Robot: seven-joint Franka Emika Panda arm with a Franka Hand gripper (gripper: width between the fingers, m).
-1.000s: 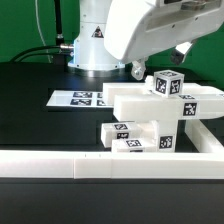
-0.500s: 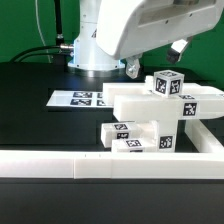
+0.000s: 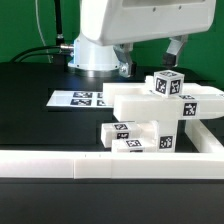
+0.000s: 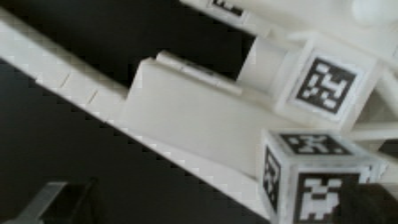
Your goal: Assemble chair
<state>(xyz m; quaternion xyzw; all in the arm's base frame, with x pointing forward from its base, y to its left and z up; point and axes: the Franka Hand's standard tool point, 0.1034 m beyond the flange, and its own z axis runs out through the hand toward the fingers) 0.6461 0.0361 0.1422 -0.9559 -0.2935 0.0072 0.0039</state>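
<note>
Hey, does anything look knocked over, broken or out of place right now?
Nothing stands out. The chair parts sit stacked by the border rail, a tagged cube sitting on top, and the marker board lies flat. No damage shows.

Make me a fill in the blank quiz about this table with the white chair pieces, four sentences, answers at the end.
1. The marker board lies to the exterior view's ____ of the chair parts.
2. The table is ____ in colour.
3. The tagged cube sits at the very ____ of the stacked parts.
4. The backdrop behind the table is ____ in colour.
Missing words: left, black, top, green.
</note>
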